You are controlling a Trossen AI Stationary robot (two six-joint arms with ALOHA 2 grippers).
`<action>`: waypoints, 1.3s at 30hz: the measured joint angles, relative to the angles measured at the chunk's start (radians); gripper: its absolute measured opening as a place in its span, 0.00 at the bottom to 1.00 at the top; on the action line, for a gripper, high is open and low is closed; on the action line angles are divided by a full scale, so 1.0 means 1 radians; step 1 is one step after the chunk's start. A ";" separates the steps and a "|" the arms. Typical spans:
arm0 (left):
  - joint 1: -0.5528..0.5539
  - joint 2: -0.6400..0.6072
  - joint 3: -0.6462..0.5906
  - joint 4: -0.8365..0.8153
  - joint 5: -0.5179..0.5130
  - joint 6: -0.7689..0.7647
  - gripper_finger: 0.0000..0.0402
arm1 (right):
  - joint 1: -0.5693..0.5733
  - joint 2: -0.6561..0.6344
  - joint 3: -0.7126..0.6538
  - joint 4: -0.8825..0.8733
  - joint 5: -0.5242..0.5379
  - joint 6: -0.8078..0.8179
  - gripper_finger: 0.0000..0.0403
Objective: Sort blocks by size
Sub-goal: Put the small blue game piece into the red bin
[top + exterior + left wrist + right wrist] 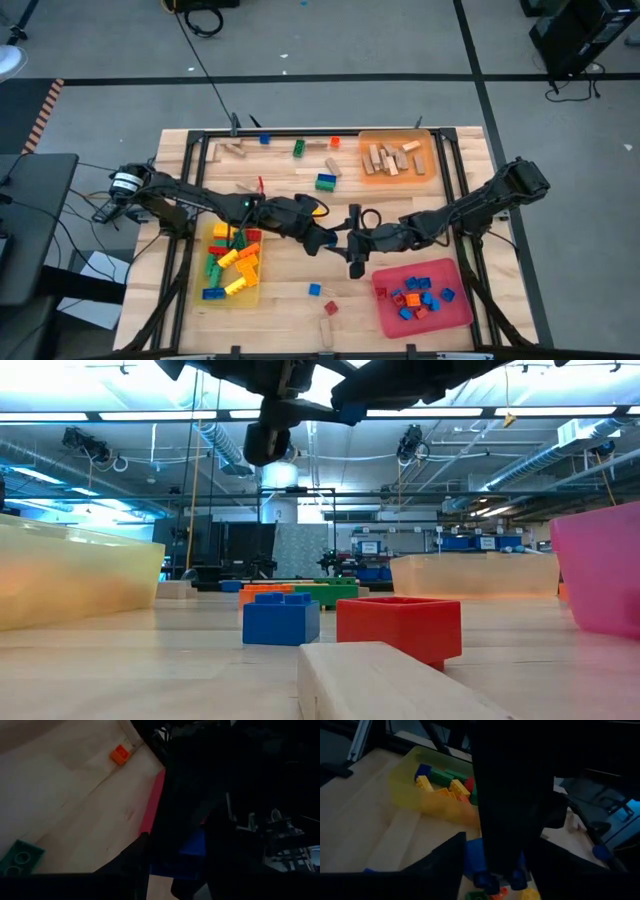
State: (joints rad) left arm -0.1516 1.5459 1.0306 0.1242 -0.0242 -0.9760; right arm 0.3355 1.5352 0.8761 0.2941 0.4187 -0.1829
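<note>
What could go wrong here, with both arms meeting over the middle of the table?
1. The blue brick sits where the left pincer and right pincer meet, above the table. A poor handover could drop it.
2. The two arms are very close, so they might bump each other.

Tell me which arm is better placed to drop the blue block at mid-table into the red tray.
Right, probably. The red tray lies beside the right gripper; the left gripper would need to reach past it.
</note>
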 joint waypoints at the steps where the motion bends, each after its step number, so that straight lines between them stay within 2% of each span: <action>1: 0.000 0.000 0.000 0.000 -0.001 -0.003 0.38 | 0.000 0.000 0.000 0.000 0.001 -0.003 0.49; 4: 0.001 0.000 0.000 0.000 -0.006 -0.018 0.38 | 0.000 0.000 0.000 -0.001 0.009 -0.013 0.41; 10: 0.005 0.000 0.000 -0.003 -0.032 -0.015 0.40 | 0.000 0.000 0.000 -0.002 0.015 -0.008 0.41; 15: 0.020 0.000 0.000 -0.020 -0.039 0.022 0.50 | 0.000 0.001 -0.003 -0.017 0.004 0.020 0.43; 19: 0.042 -0.001 0.001 -0.017 -0.029 0.137 0.60 | 0.001 0.002 -0.004 -0.023 0.016 0.059 0.40; 22: 0.074 -0.004 0.001 -0.016 0.012 0.142 0.64 | 0.000 0.002 -0.004 -0.026 0.046 0.089 0.39; 27: 0.133 -0.006 0.001 -0.015 0.156 0.142 0.64 | 0.002 0.002 -0.004 -0.035 0.070 0.121 0.41; 32: 0.168 -0.027 0.001 -0.036 0.201 0.219 0.63 | 0.002 -0.029 -0.003 -0.136 0.165 0.227 0.41; 35: 0.192 -0.070 0.001 -0.132 0.194 0.286 0.63 | 0.002 -0.063 -0.003 -0.215 0.190 0.293 0.40; 39: 0.240 -0.154 0.001 -0.368 0.122 0.353 0.63 | 0.002 -0.106 -0.003 -0.293 0.207 0.381 0.40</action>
State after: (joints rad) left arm 0.0888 1.3923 1.0317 -0.2439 0.0980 -0.6230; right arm 0.3370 1.4290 0.8730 0.0009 0.6256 0.1979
